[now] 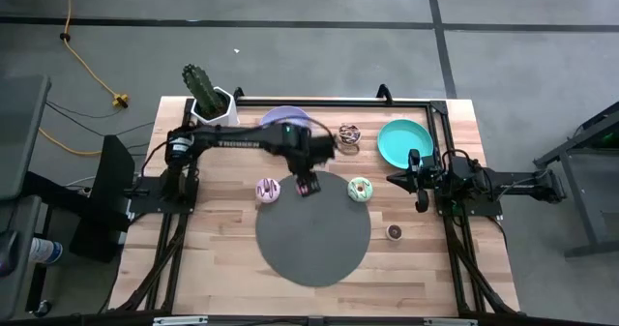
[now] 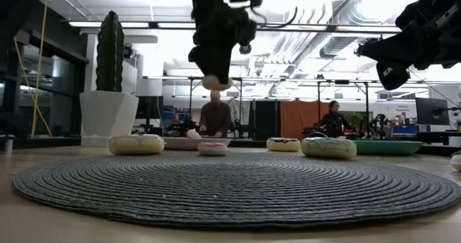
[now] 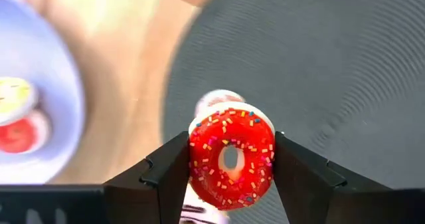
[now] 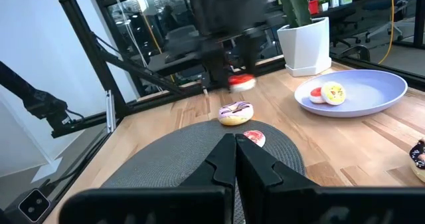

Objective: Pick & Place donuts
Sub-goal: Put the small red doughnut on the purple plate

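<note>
Surroundings. Wooden desk (image 1: 222, 258) with a large dark grey round woven mat (image 1: 312, 231) at its centre. Potted cactus (image 1: 205, 92) in a white pot at the far left corner. Lavender plate (image 4: 372, 91) beside the pot, carrying a yellow-iced piece (image 4: 333, 93) and a red piece (image 4: 316, 95). Teal plate (image 1: 404, 140) at the far right. Black frame rails run along both desk sides. In the room beyond, two people (image 2: 215, 115) sit at benches, well apart from the desk.

Loose donuts on the desk. White-purple striped donut (image 1: 268, 191) just off the mat's left edge; green-iced donut (image 1: 360, 189) at the mat's right edge; chocolate donut (image 1: 349, 133) between the two plates; small brown donut (image 1: 395, 231) right of the mat; a small pink-topped donut (image 4: 254, 138) on the mat's far part.

Held item. Red donut (image 3: 231, 159), iced glossy red with multicoloured sprinkles over a pale base, ring hole visible, held flat, face up. The left pincer (image 3: 229, 174) is partly closed, one dark finger pressed to each side of it. It hangs in the air above the mat's far edge, clear of the surface, near the lavender plate.

Right pincer (image 4: 236, 161): fingers fully together, holding nothing, raised at the right side of the desk beside the teal plate.
</note>
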Controlling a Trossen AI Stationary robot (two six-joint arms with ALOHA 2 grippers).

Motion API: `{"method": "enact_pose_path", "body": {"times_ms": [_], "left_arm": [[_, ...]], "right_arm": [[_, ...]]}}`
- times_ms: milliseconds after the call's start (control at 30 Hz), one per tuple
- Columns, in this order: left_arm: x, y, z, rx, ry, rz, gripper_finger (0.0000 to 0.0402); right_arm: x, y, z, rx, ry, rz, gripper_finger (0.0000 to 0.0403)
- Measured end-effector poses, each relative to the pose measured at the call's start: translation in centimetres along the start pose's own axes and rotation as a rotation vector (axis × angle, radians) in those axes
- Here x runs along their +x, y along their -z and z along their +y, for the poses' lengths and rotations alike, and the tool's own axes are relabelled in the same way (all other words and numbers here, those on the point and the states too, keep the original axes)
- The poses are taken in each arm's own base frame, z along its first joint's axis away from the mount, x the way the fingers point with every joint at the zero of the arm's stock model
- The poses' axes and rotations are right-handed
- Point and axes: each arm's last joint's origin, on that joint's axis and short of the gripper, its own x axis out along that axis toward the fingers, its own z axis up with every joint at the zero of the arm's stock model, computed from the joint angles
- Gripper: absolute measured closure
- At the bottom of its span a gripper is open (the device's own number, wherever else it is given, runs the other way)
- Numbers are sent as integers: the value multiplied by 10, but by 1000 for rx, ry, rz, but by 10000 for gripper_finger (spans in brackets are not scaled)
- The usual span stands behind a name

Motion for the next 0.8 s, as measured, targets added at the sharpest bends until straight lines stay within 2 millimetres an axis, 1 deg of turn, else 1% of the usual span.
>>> {"method": "enact_pose_path", "body": {"times_ms": [167, 300, 533, 800], "left_arm": [[0, -10, 39, -100, -24, -8, 211], [-1, -14, 66, -170, -40, -13, 211], [-3, -17, 101, -257, -61, -18, 211], [10, -21, 134, -333, -83, 0, 211]], "right_arm": [[0, 0, 0, 0, 0, 0, 402], [0, 0, 0, 0, 0, 0, 402], [0, 0, 0, 0, 0, 0, 402], [0, 0, 0, 0, 1, 0, 402]]}}
